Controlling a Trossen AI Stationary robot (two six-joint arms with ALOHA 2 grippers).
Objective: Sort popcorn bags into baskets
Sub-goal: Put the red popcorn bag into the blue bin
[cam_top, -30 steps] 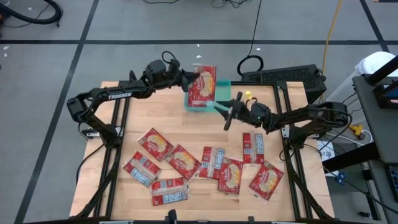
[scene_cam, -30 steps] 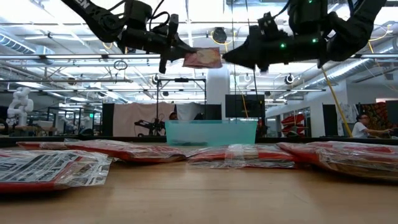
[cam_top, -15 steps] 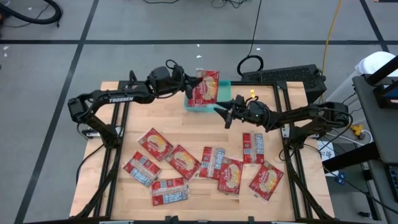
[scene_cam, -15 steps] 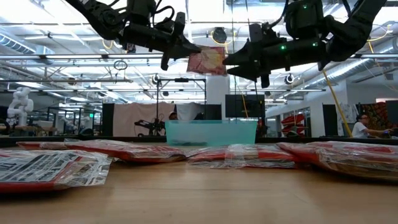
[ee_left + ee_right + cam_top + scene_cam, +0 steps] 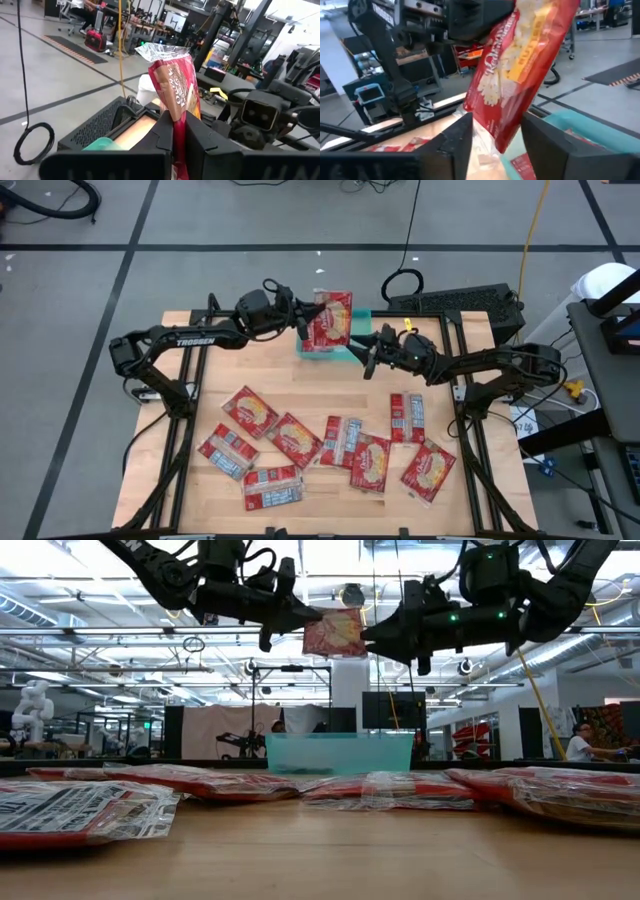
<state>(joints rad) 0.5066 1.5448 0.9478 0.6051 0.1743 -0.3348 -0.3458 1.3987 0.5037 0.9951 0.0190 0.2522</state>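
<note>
My left gripper (image 5: 303, 317) (image 5: 303, 618) is shut on a red popcorn bag (image 5: 330, 320) (image 5: 335, 632), held high over the teal basket (image 5: 361, 316) (image 5: 340, 753). In the left wrist view the bag (image 5: 172, 80) rises from between the dark fingers. My right gripper (image 5: 371, 353) (image 5: 372, 634) is open at the bag's right edge. In the right wrist view the bag's lower corner (image 5: 501, 137) hangs between its two spread fingers; whether they touch it I cannot tell. Several more red bags (image 5: 300, 442) lie flat on the table's near half. My left gripper pinches the popcorn bag between its two fingers at the bag's left end (image 5: 178, 131), coming level from the table's left. The bag is lifted clear above the basket and tilted, its face showing in the low view, its crimped clear edge (image 5: 157, 49) pointing away from the fingers.
The basket (image 5: 580, 125) sits at the table's far edge with a packet inside (image 5: 522, 162). A black keyboard (image 5: 460, 302) lies on the far right. Loose bags (image 5: 150, 780) spread across the near half, leaving bare wood (image 5: 260, 365) in the middle.
My right gripper has shifted only slightly, at the same height, closing in on the held bag's right edge. My left gripper has turned, tipping the bag from nearly flat to more upright, and has kept hold of it.
</note>
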